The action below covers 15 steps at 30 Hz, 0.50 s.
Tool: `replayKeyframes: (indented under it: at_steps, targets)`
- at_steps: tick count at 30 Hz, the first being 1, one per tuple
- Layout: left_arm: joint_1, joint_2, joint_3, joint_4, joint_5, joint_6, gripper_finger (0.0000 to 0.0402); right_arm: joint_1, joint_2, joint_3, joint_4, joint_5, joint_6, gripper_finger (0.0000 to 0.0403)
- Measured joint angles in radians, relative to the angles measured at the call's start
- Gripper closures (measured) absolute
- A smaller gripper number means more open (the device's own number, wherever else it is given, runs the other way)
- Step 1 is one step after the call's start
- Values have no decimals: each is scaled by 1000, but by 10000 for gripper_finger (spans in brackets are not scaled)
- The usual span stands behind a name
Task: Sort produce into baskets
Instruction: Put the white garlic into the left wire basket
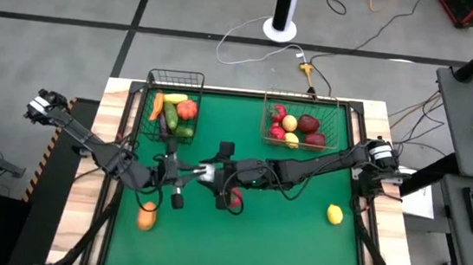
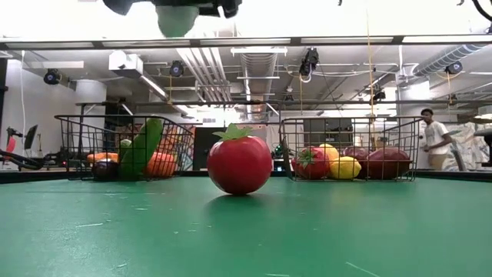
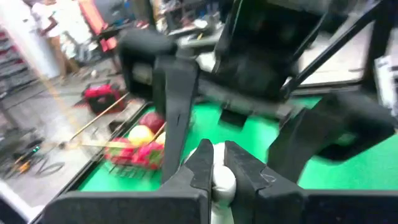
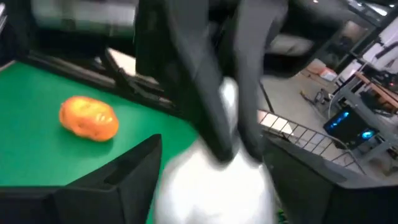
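No readable text, labels or numbers anywhere.

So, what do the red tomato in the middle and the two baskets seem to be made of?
The red tomato looks like smooth moulded plastic, judging by its even gloss and stiff green leaf, though rubber is possible. The left basket and the right basket look like thin metal wire in an open grid, with a dark, probably coated finish.

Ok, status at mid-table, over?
Left gripper shut on white garlic, raised mid-table. Right gripper meets it there. Red tomato on mat below; nothing blocking.
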Motion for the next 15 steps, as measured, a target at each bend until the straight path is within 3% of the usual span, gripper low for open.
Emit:
replayKeyframes:
  at_steps: [8,15]
  targets:
    - [21,-7,-2,-138,-166,-110,398,-34,-5,42,-79,8,45,64]
    - [127,-118,-2,-376,-285,-230,399,-63,-13,124,-232,65,123,49]
